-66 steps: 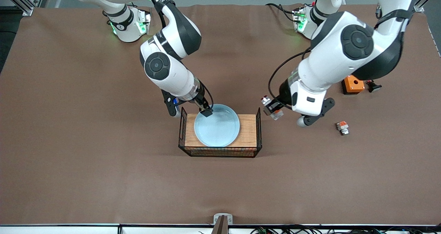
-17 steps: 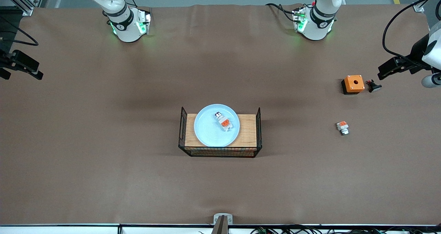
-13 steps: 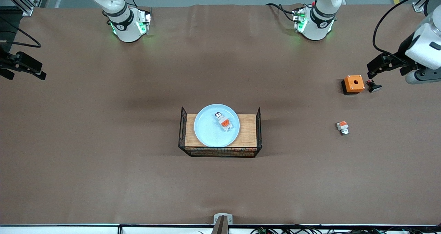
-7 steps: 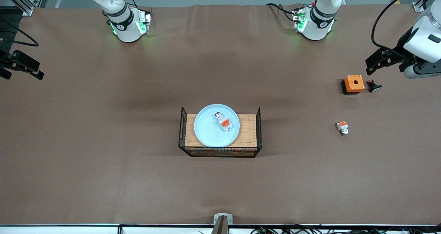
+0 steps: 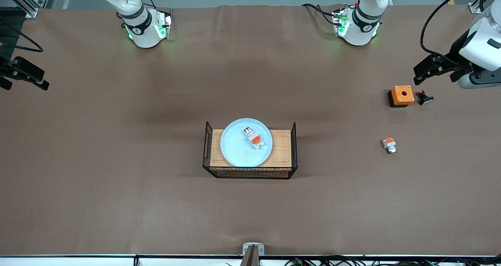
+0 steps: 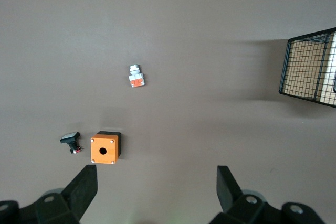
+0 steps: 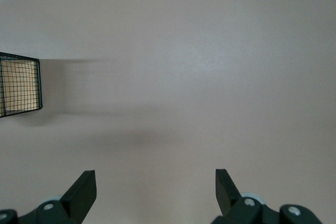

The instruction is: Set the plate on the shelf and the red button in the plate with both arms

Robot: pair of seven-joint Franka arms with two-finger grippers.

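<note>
a round, pale light-blue plate (image 5: 246, 142) with a raised rim was seen resting on a wooden board (image 5: 282, 148) set between two black wire end panels (image 5: 294, 144), near the middle of the brown table (image 5: 117, 148). the red button (image 5: 254, 138), a small white-grey piece with an orange-red patch and a dark silvery end, was laid on the plate. toward the left arm's end of the table, an orange box (image 5: 401, 95) with a hole, a small black part (image 5: 424, 98) just beside it, and a shorter white-orange piece (image 5: 389, 145) were spread out. the left gripper (image 5: 424, 69) was held over the table above the orange box, fingers spread wide, nothing gripped. the right gripper (image 5: 24, 75) was held at the table's edge at the right arm's end, likewise spread wide and empty. wide bare cloth was left around the board.
</note>
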